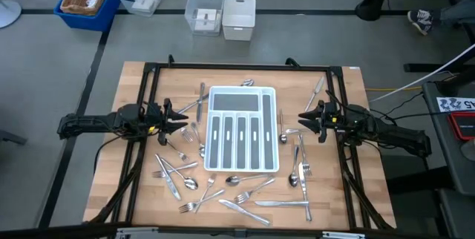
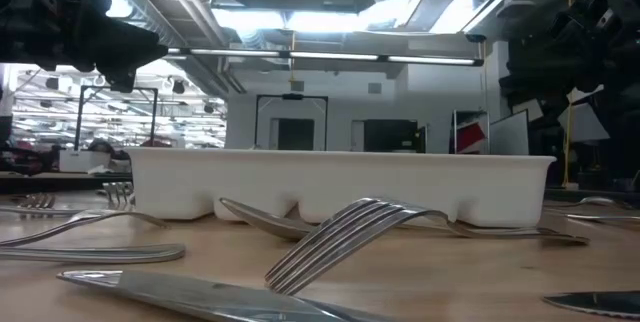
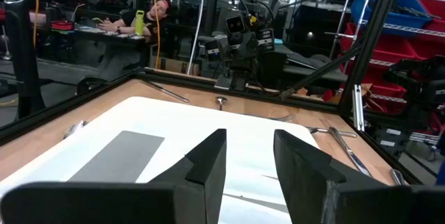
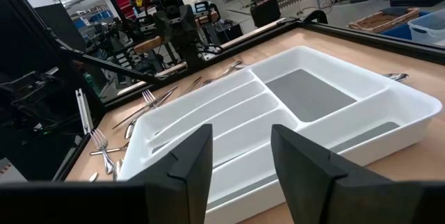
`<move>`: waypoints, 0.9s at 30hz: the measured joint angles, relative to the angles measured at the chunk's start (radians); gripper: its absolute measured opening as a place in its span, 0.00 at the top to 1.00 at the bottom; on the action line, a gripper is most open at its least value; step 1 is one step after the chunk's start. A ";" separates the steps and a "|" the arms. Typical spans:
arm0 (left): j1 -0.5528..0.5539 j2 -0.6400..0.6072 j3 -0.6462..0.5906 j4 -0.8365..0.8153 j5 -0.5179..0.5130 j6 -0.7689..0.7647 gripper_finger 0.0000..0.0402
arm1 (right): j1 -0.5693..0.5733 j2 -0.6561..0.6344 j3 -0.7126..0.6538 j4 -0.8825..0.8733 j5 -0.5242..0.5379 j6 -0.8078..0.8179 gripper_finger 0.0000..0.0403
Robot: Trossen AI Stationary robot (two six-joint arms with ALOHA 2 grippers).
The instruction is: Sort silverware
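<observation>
Item 1, nearest edge of the wooden worktop (image 1: 141, 194): loose silverware (image 1: 245, 194), forks, spoons and knives lying flat in a scatter below the tray; in the low view a fork (image 2: 345, 232) lies tines-forward just in front of the tray wall, with a knife blade (image 2: 190, 292) nearer still.

Item 2, centre: white divided tray (image 1: 271, 131), five long grey-lined slots with one crosswise compartment at its far end. No piece can be seen in any slot.

Item 3, left side: more silverware beside the tray. Left gripper (image 1: 180, 118) hovers above the worktop just left of the tray, pointing at it; jaws stand apart, nothing between them.

Item 4, right side: further silverware between the tray and the frame. Right gripper (image 1: 303, 118) hovers just right of the tray, facing the left one; jaws stand apart, empty.

Item 5, far edge: a single spoon beyond the tray.

Item 6, floor beyond the worktop: blue bin (image 1: 89, 0), two clear containers (image 1: 204, 9), white box (image 1: 239, 18).
</observation>
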 joint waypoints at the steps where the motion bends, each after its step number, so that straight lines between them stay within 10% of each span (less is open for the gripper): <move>1: 0.000 0.000 0.000 0.000 0.000 0.000 0.72 | 0.000 0.000 0.000 0.000 0.000 0.000 0.62; 27: 0.000 0.000 0.000 0.000 0.000 0.000 0.72 | 0.000 0.020 0.083 0.188 0.257 0.269 0.62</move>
